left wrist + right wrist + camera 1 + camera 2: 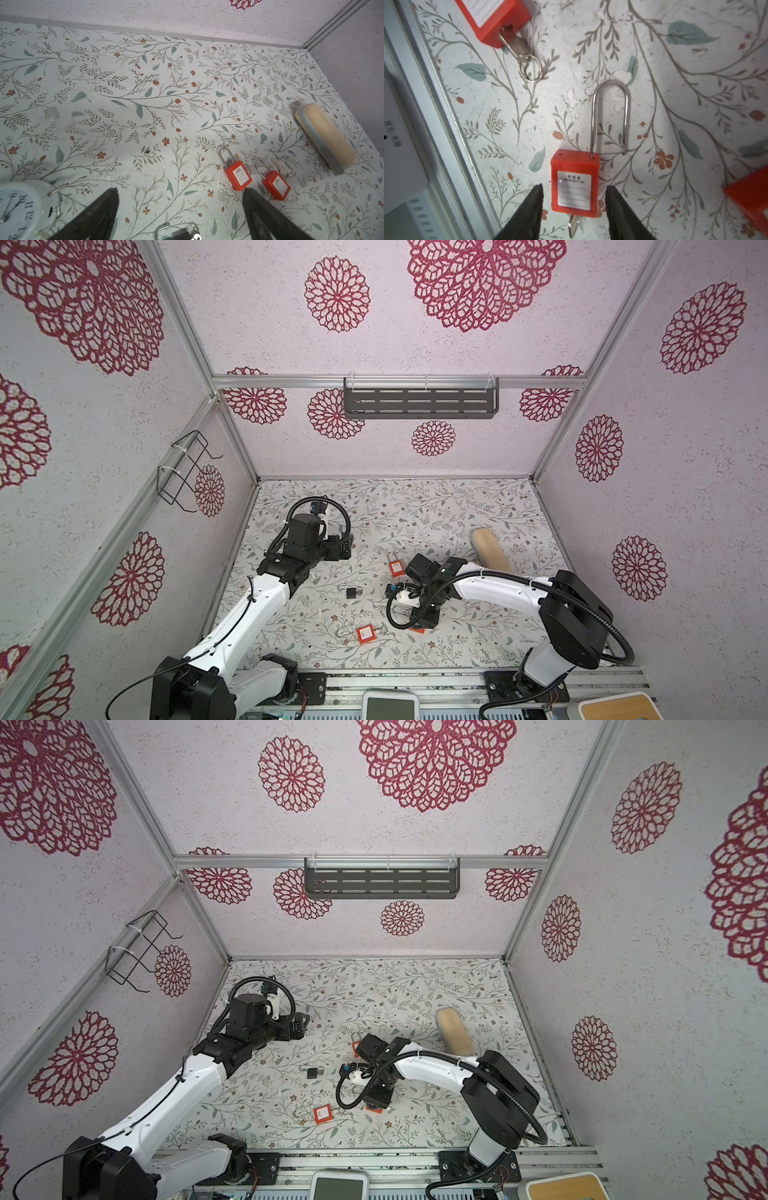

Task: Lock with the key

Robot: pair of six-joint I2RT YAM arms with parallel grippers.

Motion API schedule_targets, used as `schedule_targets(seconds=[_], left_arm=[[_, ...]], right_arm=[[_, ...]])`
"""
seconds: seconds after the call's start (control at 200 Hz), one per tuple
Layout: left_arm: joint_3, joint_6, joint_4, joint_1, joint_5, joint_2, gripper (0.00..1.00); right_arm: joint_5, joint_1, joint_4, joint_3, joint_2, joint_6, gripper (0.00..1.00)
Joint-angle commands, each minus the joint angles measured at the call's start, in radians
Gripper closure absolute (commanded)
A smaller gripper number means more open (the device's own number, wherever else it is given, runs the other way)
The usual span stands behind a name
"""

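1. Now, right hand [574,188]: half spread, flanking red padlock [574,162], touching neither side.
2. Lying flat on bench [654,104], shackle open, key [573,225] in its base.
3. Left hand [180,190]: spread wide, empty.

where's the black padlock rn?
In both top views the black padlock lies mid-table between the left arm and the right arm, slightly left of centre; a red padlock lies just in front, toward the front rail.

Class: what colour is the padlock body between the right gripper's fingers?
Orange-red padlock body, clearest in the right wrist view.
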State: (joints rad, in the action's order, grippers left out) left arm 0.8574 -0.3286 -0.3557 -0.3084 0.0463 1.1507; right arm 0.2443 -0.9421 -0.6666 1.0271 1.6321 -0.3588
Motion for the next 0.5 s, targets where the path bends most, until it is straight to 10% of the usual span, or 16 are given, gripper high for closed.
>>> schedule_targets(seconds=[0.0, 0.495], left_arm=[[-0.004, 0.011, 0.034, 0.005, 0.014, 0.005, 0.03], [-0.007, 0.022, 0.036, 0.005, 0.014, 0.014, 0.03]], right_arm=[[-0.019, -0.011, -0.043, 0.036, 0.010, -0.020, 0.47], [-0.050, -0.033, -0.128, 0.125, 0.106, -0.021, 0.40]])
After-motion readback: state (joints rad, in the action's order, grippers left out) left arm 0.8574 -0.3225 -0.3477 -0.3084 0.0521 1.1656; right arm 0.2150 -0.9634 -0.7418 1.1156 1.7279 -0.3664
